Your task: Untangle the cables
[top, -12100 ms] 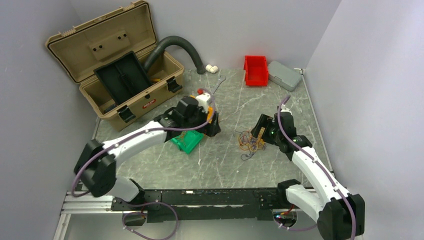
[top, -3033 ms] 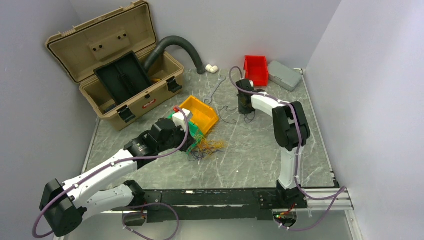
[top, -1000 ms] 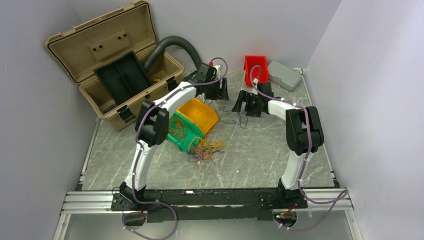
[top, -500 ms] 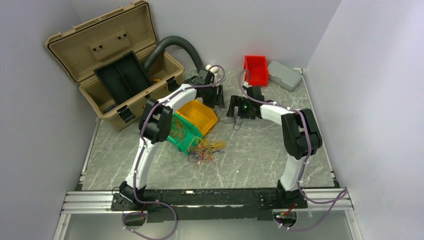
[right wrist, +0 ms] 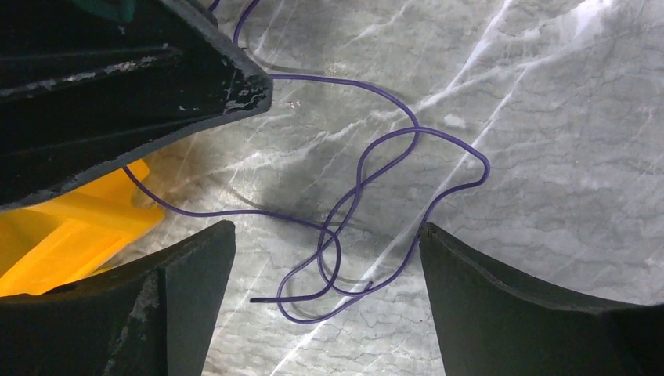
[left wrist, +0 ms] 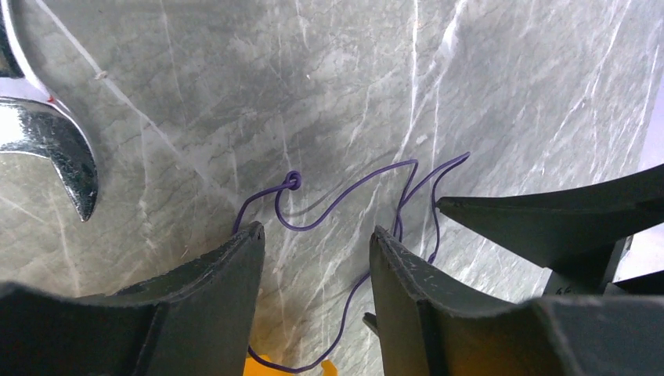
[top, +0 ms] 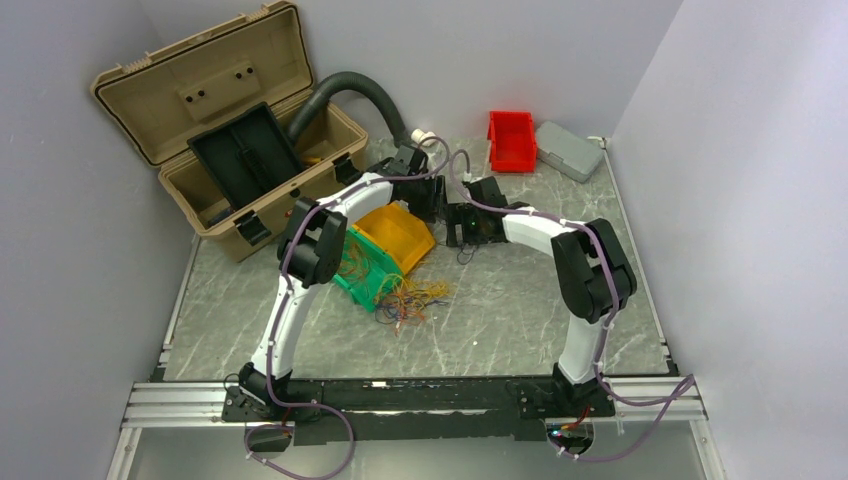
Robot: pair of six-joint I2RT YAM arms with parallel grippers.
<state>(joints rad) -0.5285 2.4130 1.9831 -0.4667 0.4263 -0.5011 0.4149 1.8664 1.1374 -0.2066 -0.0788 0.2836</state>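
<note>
A bunch of thin orange, yellow, red and black cables lies on the table beside the green bin. One loose thin purple wire lies looped on the marble near the yellow bin. My left gripper stands open just over it, the wire running on the table between its fingers. My right gripper is open wide above the wire's tangled loops. The two grippers face each other closely.
An open tan toolbox and a dark ribbed hose stand at the back left. A red bin and a grey box sit at the back right. A steel wrench lies left of the left gripper.
The right gripper has slid left toward the yellow bin, close up to the left gripper. The left gripper has come slightly nearer and lower over the purple wire.
</note>
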